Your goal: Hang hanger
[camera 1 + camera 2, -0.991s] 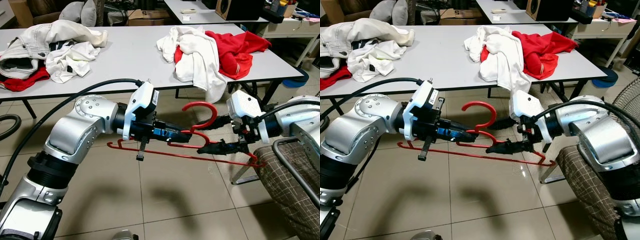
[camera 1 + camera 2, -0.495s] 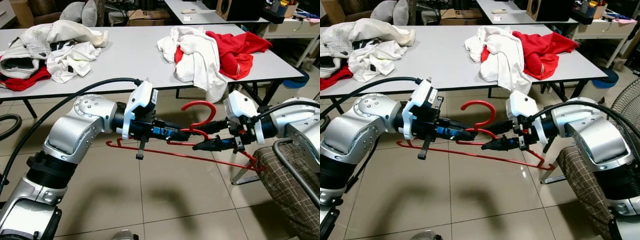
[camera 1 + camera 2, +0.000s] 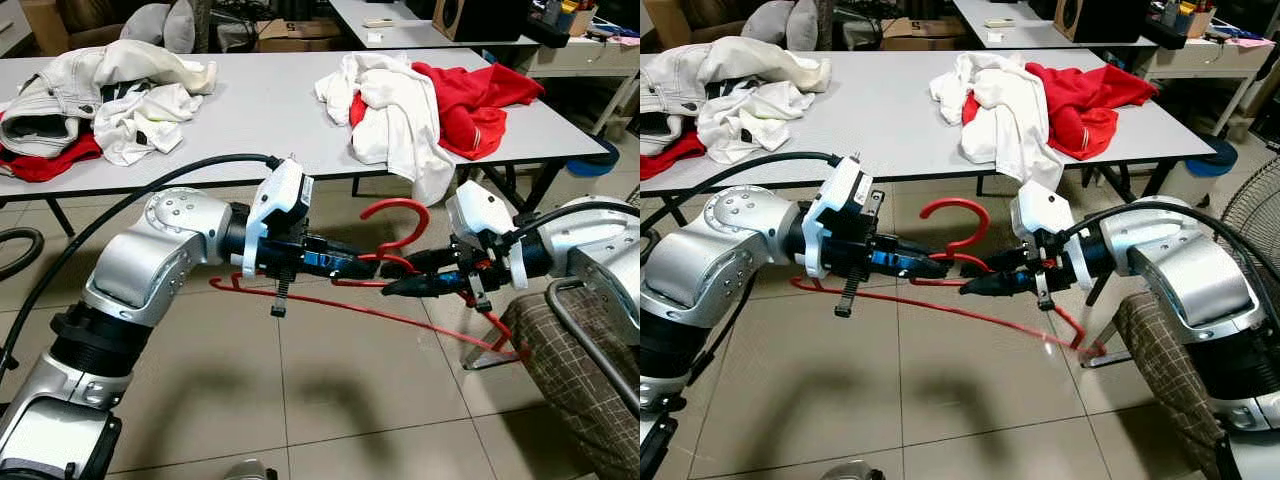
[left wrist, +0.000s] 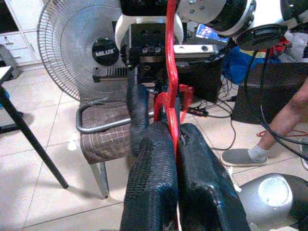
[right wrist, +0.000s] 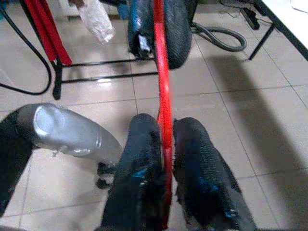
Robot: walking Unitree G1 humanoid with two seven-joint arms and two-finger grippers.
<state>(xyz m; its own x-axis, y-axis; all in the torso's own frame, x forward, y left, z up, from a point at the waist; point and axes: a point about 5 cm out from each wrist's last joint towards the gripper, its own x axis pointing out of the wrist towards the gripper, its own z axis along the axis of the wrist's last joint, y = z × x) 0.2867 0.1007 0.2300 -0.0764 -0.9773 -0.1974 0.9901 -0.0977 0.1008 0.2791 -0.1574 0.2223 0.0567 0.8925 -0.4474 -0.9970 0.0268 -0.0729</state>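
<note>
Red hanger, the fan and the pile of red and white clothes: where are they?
Red hanger [image 3: 398,209]: left eye view, on the top of its hook.
Fan [image 4: 82,43]: left wrist view, on its wire grille.
Pile of red and white clothes [image 3: 400,110]: left eye view, on the white garment.

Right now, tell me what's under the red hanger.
Under the red hanger, held by the left gripper and right gripper, lies tiled floor; nothing covers it.

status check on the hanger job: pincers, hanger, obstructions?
Left pincer and right pincer both shut on red hanger, mid-air over tile floor. Hanger tilted, not hung. Table with clothes ahead, chair at right.
</note>
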